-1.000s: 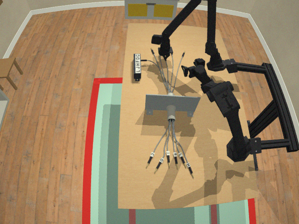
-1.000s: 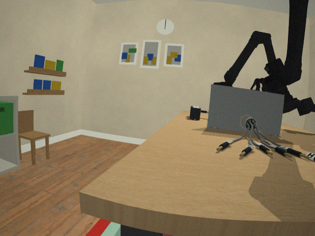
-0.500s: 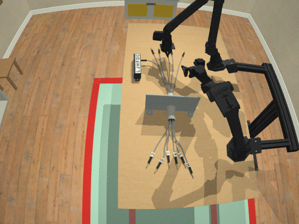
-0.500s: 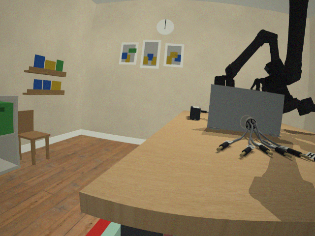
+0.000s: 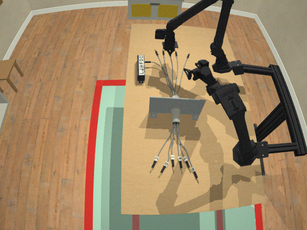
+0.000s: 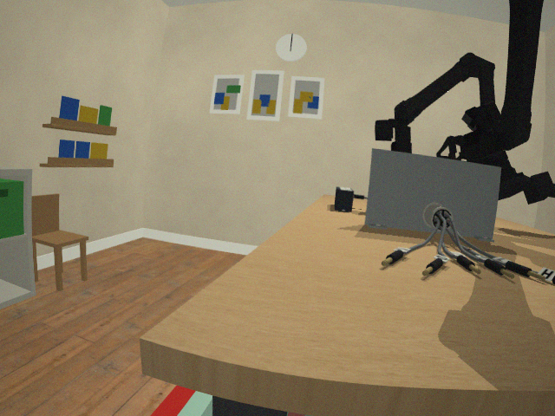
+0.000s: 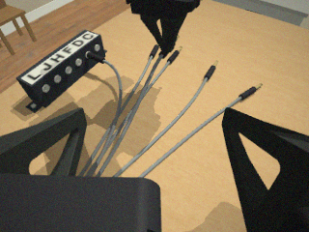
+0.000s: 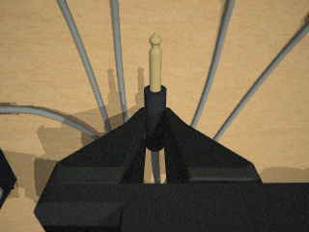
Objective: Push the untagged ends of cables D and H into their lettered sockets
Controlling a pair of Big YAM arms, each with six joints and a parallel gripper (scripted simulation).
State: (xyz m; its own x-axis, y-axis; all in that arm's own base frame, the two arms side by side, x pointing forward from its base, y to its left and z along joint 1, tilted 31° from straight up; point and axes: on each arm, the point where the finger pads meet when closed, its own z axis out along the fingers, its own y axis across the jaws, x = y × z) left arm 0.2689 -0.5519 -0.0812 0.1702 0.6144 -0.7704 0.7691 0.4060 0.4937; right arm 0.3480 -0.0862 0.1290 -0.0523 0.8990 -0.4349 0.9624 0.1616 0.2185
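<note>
The junction box [image 5: 140, 77] [image 6: 343, 199] [image 7: 38, 95] has a lettered top, L J H F D C. One black plug [image 7: 95, 57] [image 5: 147, 62] sits in the socket under D; the others look empty. My right gripper [image 5: 170, 52] [image 7: 167, 49] [image 8: 154, 116] is shut on an untagged plug [image 8: 154, 68], its brass tip pointing away from the conduit. The held cable's letter cannot be read here. My left gripper [image 5: 187, 74] [image 7: 154, 115] is open and empty, above the cables beside the box. The tagged ends D [image 5: 163, 169] and H [image 5: 195, 174] lie beyond the panel.
A grey panel [image 5: 158, 105] [image 6: 403, 188] with the conduit [image 5: 175, 115] stands mid-table. Other untagged plugs [image 5: 156, 52] [image 5: 176, 53] [image 5: 188, 55] lie on both sides of my right gripper. More tagged ends fan out beyond the panel.
</note>
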